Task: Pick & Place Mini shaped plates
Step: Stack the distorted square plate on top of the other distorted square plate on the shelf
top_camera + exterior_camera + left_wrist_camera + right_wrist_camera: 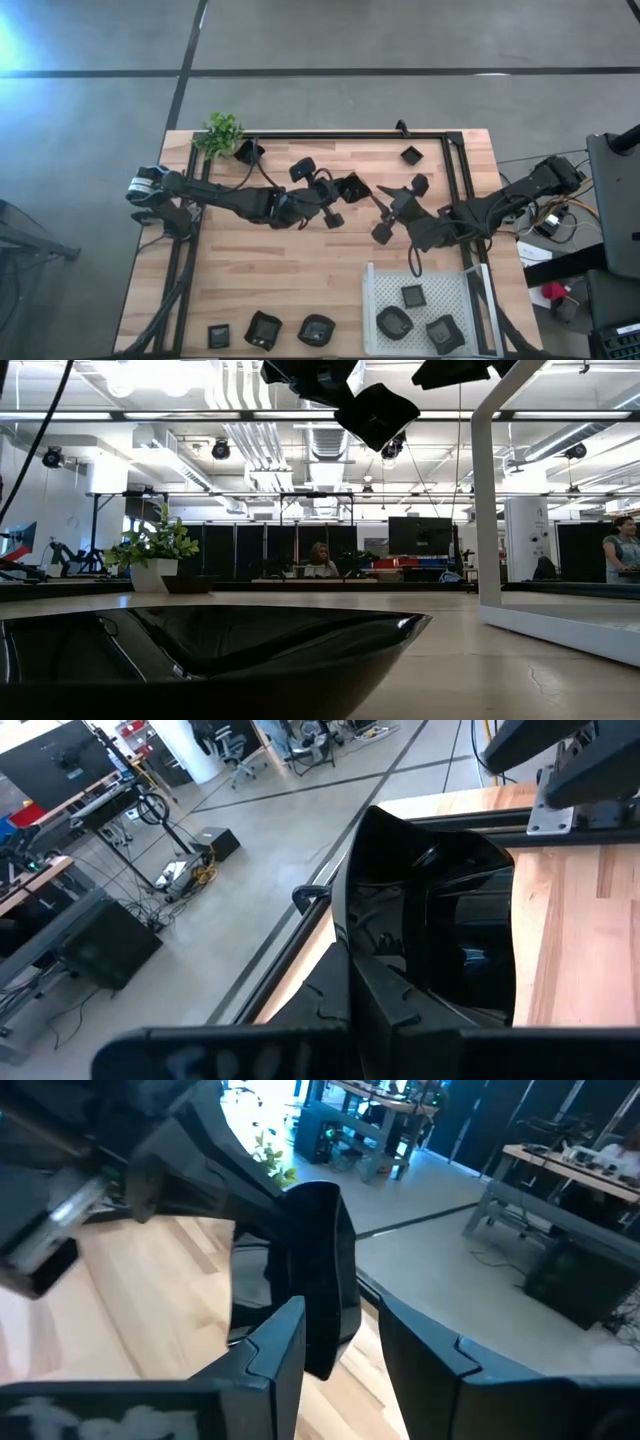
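My left gripper (340, 193) is over the table's middle, shut on a mini shaped plate (353, 187), a glossy black dish held in the air. In the low view this plate (378, 412) hangs high above the table. My right gripper (383, 203) faces it from the right and is open. In the right wrist view its fingers (270, 1350) stand on either side of the plate's free edge (320, 1270). Other black plates lie along the near edge (263, 329), in the white tray (394, 322) and at the far side (410, 154). My left gripper holds the plate by its rim (365, 955), pinched between the two fingers, which come level from the table's left. The plate is lifted clear of the table and stands tilted on edge, its hollow face (450, 920) turned sideways.
The white perforated tray (378, 285) sits at the near right with three plates in it. A small green plant (222, 133) stands at the far left corner. A black frame (330, 134) borders the wooden table. One plate (200, 650) lies close before the low camera.
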`<action>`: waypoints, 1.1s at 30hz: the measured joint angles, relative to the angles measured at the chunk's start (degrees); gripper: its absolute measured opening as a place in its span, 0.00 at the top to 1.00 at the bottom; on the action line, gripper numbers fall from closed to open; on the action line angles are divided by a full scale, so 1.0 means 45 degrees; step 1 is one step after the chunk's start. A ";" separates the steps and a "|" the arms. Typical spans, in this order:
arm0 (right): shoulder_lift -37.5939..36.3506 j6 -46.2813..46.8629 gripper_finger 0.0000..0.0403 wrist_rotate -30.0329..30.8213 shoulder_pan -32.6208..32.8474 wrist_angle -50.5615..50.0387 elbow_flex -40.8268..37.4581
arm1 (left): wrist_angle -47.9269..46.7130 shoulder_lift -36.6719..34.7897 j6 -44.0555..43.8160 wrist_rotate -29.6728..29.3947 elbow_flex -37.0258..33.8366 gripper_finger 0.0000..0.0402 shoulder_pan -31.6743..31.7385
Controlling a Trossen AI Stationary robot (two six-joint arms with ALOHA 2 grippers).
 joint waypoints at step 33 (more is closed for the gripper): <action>-0.0015 -0.0421 0.82 -0.0102 -0.0344 -0.0024 0.0000 | 0.1297 -0.0019 0.0738 0.0141 0.0000 1.00 -0.0345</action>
